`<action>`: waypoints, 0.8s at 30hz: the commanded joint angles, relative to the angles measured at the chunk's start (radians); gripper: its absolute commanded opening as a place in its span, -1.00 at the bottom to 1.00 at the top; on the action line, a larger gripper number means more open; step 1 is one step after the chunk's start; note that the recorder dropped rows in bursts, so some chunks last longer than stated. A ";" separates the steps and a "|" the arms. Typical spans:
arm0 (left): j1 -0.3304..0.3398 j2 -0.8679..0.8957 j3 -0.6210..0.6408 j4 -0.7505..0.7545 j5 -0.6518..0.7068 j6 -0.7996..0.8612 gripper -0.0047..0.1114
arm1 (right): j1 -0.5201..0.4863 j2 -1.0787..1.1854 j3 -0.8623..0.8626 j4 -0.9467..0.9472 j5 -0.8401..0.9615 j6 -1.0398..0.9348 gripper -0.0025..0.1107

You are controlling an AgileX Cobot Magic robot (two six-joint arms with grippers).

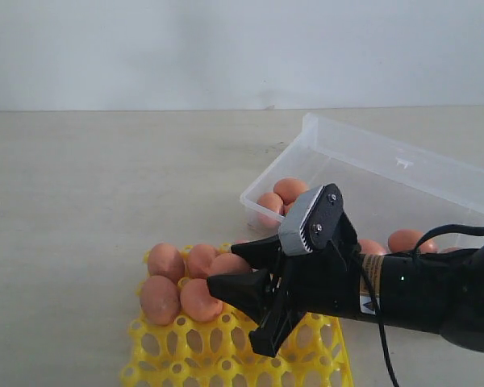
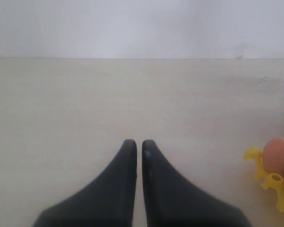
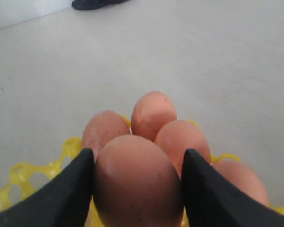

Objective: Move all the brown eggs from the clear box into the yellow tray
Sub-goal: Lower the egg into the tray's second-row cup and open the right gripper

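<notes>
At the bright yellow plastic egg tray (image 1: pixel 137 330), the right pincer (image 3: pixel 137 153) grips one smooth reddish-brown egg (image 3: pixel 137 187). Left pincer (image 2: pixel 138 144) closed, empty

I can read no text, brand, number or sign in any view. Two markings are visible in the exterior view, both on the black wrist housing behind the right gripper (image 1: pixel 226 266). The first is a tan label band (image 1: pixel 374 272) wrapped around the housing, with dark print too small to read. The second is a small white sticker (image 1: pixel 369 305) just below that band, farther from the gripper's upper finger, and I cannot resolve its dark mark.
</notes>
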 commanded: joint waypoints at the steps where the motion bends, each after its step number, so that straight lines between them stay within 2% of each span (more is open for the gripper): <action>1: -0.004 -0.003 -0.002 -0.008 -0.011 -0.007 -0.85 | 0.005 0.002 -0.004 0.002 0.025 -0.016 -0.96; 16: -0.004 -0.003 -0.002 -0.008 -0.011 -0.007 -0.85 | 0.018 0.002 -0.004 0.014 0.043 -0.089 -0.96; 24: -0.004 -0.003 -0.002 -0.008 -0.011 -0.007 -0.85 | 0.018 0.002 -0.004 0.014 0.146 -0.087 -0.96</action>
